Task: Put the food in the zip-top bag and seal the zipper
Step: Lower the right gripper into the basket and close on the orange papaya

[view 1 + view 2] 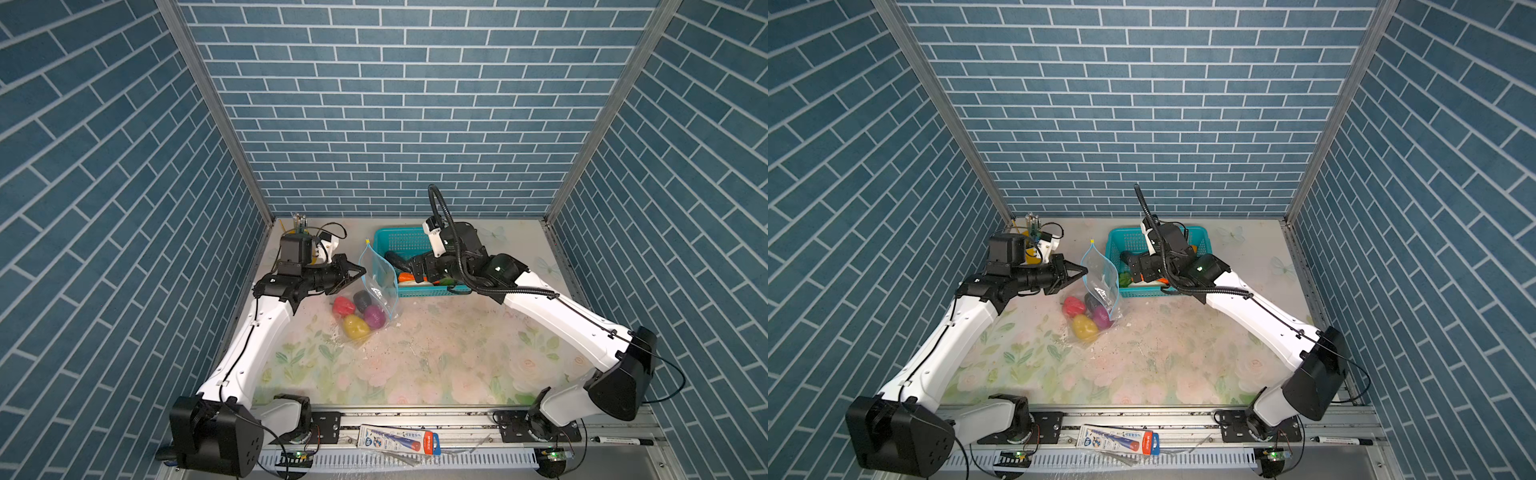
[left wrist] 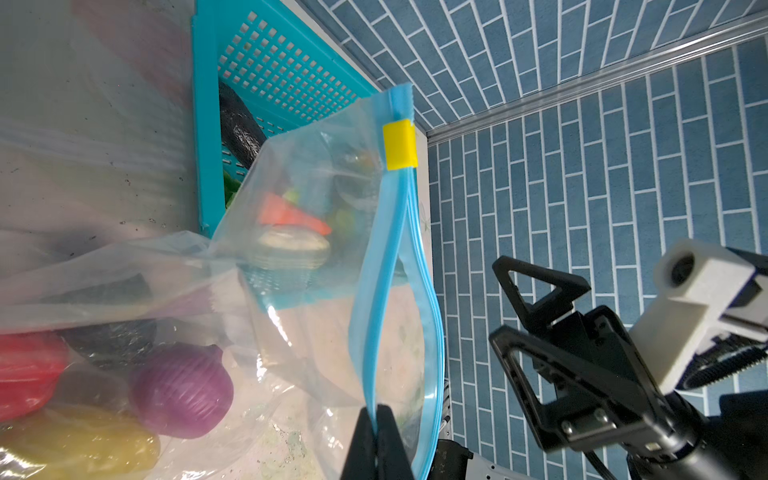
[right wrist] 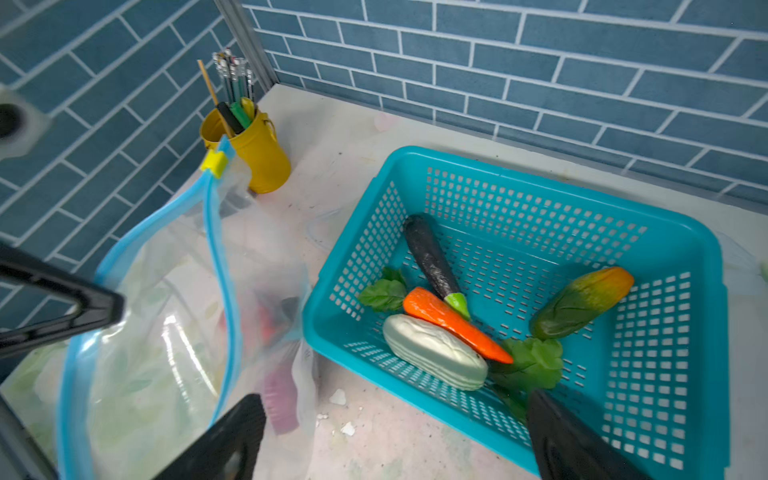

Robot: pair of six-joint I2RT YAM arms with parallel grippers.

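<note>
The clear zip-top bag stands with its mouth open, its yellow slider at the far end of the blue zipper. My left gripper is shut on one lip of that strip and holds it up, as a top view shows. Inside the bag lie a red pepper, a dark eggplant, a purple onion and a yellow potato. My right gripper is open and empty over the basket's near edge. Below it are a carrot, radish, long eggplant, corn and leafy greens.
The teal perforated basket sits just right of the bag, near the back wall. A yellow cup of pens stands in the back left corner behind my left arm. A packet and a marker lie on the front rail.
</note>
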